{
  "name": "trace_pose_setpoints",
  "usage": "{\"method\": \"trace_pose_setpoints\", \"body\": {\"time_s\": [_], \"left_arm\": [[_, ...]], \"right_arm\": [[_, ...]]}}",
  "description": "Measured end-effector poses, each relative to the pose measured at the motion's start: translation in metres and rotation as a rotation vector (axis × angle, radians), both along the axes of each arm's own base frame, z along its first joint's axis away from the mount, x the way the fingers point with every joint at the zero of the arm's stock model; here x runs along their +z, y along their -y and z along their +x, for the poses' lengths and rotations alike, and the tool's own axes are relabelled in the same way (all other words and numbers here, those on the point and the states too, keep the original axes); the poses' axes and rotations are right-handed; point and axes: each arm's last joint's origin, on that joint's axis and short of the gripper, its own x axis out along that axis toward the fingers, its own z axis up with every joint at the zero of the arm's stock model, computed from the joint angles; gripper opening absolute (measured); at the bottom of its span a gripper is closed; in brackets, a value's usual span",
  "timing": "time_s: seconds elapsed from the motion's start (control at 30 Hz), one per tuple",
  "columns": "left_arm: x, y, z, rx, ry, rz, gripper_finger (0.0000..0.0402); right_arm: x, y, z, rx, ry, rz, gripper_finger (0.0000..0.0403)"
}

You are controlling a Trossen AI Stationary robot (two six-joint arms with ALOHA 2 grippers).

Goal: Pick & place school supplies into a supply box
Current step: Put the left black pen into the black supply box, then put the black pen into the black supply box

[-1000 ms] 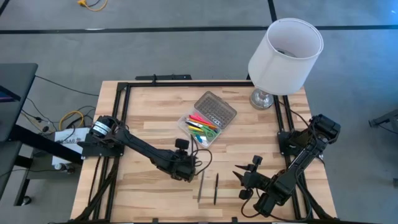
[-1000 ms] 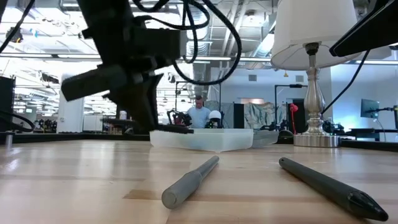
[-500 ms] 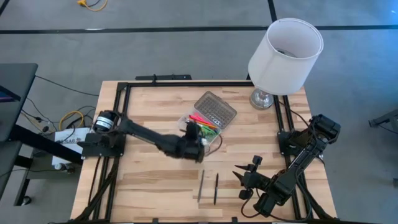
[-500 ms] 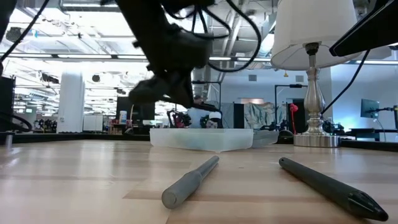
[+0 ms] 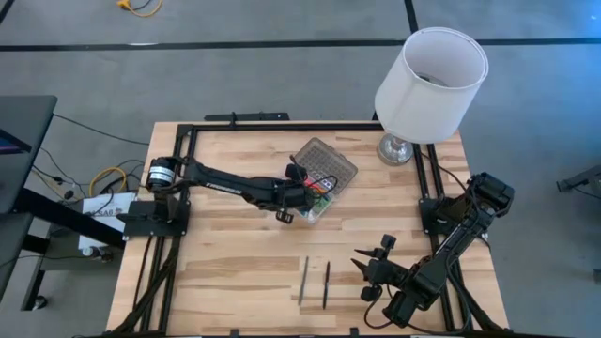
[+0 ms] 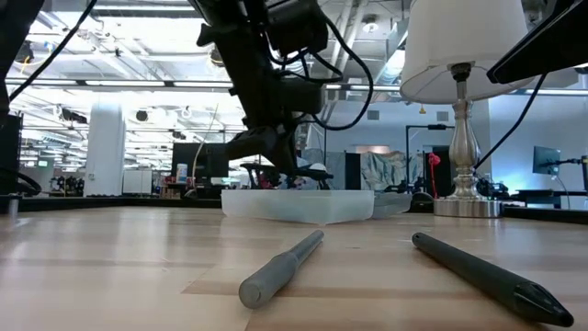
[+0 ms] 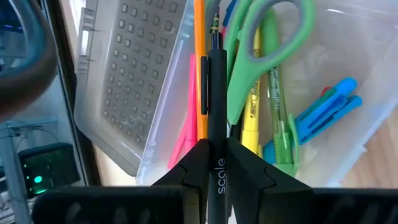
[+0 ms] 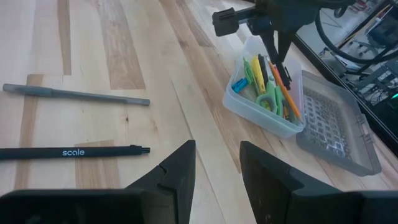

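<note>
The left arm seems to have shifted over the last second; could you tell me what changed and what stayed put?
The left gripper swung from the table's front middle back to the supply box, carrying a black pen that it now holds shut over the supplies inside. The grey pen and the other black pen on the table, the lamp and the right gripper, open near the front, stayed put.

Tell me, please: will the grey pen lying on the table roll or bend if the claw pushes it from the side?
The grey pen looks round and smooth, with no clip showing, so a sideways push would probably roll it across the flat wooden table. It lies perfectly straight, so it is likely stiff rather than floppy. Being so thin, it is probably light.
</note>
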Motion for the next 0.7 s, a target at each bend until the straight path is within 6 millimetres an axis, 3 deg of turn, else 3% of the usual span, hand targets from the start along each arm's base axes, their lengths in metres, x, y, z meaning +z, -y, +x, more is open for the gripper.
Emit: {"method": "trace_pose_setpoints", "body": {"time_s": [0.2, 0.5, 0.7], "left_arm": [[-0.0006, 0.0008, 0.0004, -0.02, -0.006, -0.017, 0.0039], [0.0008, 0.0009, 0.0039, -0.015, 0.038, -0.023, 0.0096], [0.0003, 0.0047, 0.0025, 0.026, 0.048, -0.032, 0.0111]], "right_arm": [[0.0, 0.0, 0.0, 0.0, -0.001, 0.0, 0.012], [0.0, -0.0005, 0.0004, 0.0, 0.003, 0.008, 0.012], [0.0001, -0.0006, 0.0004, 0.0, 0.004, 0.008, 0.012]]}}
